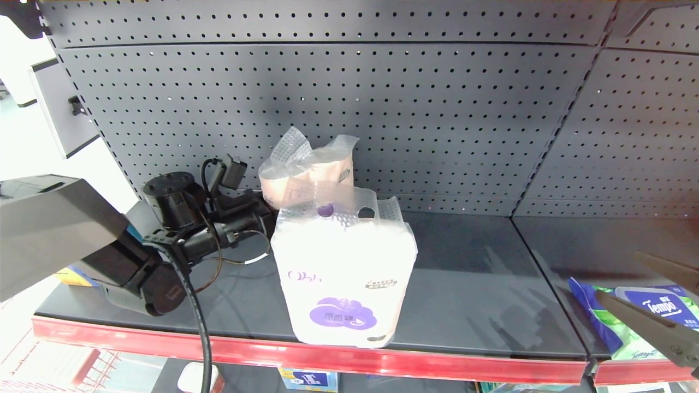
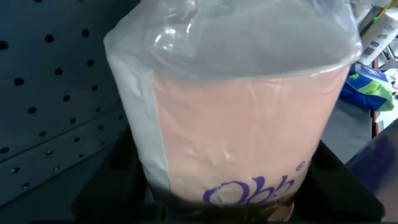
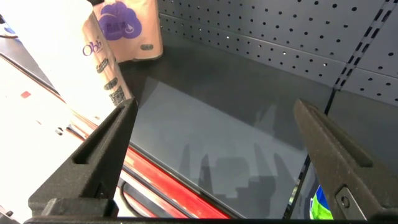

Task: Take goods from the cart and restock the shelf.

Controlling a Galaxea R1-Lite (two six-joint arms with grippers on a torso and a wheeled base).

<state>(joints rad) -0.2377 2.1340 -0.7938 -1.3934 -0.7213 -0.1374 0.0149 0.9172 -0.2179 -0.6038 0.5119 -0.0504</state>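
1. nearest, at the red front lip of the shelf (image 1: 480,284), a white pack (image 1: 344,278) of rolls stands upright (one item stocked, i'd say).
2. to the right, the right gripper (image 3: 214,109) hangs over bare shelf with its fingers spread wide and nothing between them. blue and green tissue packs (image 1: 628,316) lie near it.
3. just behind the white pack, the pink pack (image 1: 306,180) is up against the pegboard (image 1: 437,120). the left gripper (image 2: 224,193) seems clamped on its sides. its base is hidden, so i can't tell whether it's set down.
4. still to do: release it, then fetch more from the cart.
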